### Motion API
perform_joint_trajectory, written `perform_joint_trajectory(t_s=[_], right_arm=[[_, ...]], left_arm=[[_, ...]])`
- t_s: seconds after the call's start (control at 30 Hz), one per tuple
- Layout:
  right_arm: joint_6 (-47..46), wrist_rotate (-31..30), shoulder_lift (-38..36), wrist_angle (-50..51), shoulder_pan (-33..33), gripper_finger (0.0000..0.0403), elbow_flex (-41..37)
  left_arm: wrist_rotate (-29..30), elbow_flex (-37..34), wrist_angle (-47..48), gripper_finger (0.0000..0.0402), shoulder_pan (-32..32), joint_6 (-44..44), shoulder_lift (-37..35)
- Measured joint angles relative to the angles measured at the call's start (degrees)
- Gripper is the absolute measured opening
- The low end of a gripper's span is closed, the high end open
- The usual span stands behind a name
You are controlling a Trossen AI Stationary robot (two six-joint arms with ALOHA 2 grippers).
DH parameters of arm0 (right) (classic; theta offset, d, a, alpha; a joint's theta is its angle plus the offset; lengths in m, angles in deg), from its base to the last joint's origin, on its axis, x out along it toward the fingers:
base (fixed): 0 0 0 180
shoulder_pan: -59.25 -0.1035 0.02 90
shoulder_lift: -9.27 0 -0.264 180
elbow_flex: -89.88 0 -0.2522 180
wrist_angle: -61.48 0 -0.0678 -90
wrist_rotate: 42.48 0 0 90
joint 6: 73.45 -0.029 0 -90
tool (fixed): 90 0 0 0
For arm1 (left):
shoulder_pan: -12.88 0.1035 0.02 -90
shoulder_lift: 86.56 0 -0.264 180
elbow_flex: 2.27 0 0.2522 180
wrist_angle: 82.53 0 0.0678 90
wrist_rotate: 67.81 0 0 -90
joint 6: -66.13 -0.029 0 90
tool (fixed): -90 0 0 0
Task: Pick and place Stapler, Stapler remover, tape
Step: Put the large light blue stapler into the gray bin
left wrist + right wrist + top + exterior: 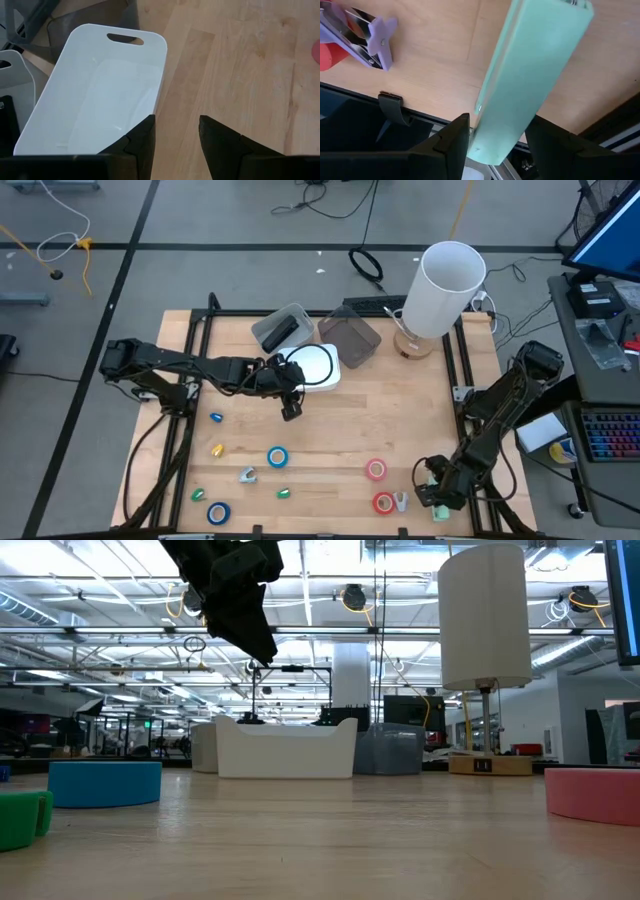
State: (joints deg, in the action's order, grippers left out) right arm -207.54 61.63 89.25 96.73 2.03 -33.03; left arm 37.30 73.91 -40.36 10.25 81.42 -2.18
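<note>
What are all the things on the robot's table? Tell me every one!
Blue tape rolls: two, blue, front left of the table.
Red tape rolls: two, red-pink, front right.
Staple removers: two, a grey one front left and a lilac one by the front red roll.
Small lumps: four, one blue, one yellow, two green, left side.
Stapler: one, mint green, front right corner.
White bin: one, white, back middle.
Grey bins: two, grey, behind the white one.
Lamp: one, white shade on a wooden base, back right.
Left gripper: open, empty, above the table beside the white bin.
Right gripper: part open around the stapler.
</note>
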Motion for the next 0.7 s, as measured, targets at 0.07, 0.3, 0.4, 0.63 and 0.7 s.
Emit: perform_joint_trajectory(t_s=[0.07, 0.3, 0.4, 0.63, 0.7], right_arm=[[0.3, -0.5, 0.0, 0.0, 0.0, 0.0181, 0.0], [2.5, -0.6, 0.0, -0.7, 0.0, 0.0181, 0.0], [3.4, -0.7, 0.0, -1.3, 0.1, 0.0181, 0.1], [3.0, -0.8, -0.1, -1.2, 0.1, 0.0181, 0.1], [2.0, -0.9, -0.1, -1.3, 0.1, 0.0181, -0.1]], left_arm=[[0.0, 0.0, 0.0, 0.0150, 0.0, 0.0, 0.0], [0.0, 0.0, 0.0, 0.0150, 0.0, 0.0, 0.0], [0.0, 0.0, 0.0, 0.0150, 0.0, -0.1, 0.0], [0.0, 0.0, 0.0, 0.0150, 0.0, -0.1, 0.0], [0.2, 0.0, 0.0, 0.0150, 0.0, -0.1, 0.0]])
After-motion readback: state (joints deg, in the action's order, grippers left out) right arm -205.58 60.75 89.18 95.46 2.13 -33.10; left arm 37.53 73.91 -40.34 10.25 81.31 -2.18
